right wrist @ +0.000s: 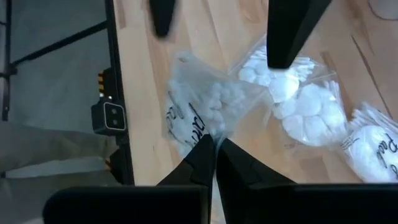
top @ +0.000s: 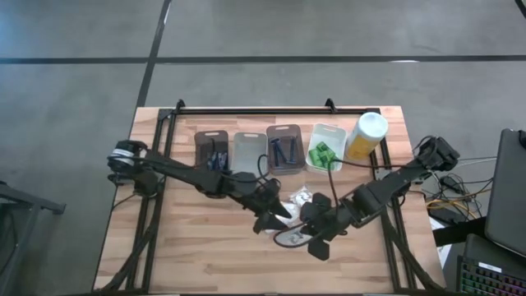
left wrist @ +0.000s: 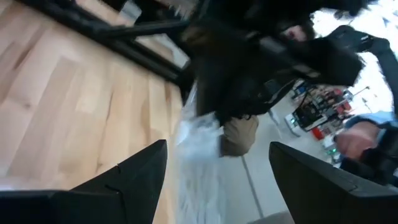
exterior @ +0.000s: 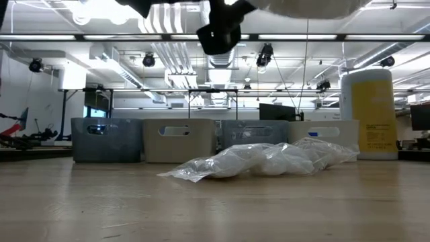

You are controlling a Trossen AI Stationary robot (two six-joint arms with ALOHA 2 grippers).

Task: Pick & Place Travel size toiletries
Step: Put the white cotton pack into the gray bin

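We have the right gripper [right wrist: 214,149] pressed together on the edge of a white crinkly sachet [right wrist: 208,109] near the middle of the table [top: 197,255], pinching only a thin fold of its clear film; the sachet is already lifted off the table. The left gripper [left wrist: 217,162] hangs close by with its fingers spread wide and holds nothing. Three more sachets [right wrist: 305,99] lie on the table below the pinched one, clear of it, and in the low view they sit as one crumpled heap in front of the row of bins [top: 259,150]. The green bottles [top: 322,154] already lie in the rightmost bin [top: 339,130], next to the tall yellow bottle [top: 366,136], and dark razors [top: 283,151] fill another. To do this step well, we judge that we should move slowly, so the slippery film does not slide out of so slight a grip. We should keep the left arm clear of the path and carry the sachet to the empty-looking clear bin [top: 246,148].
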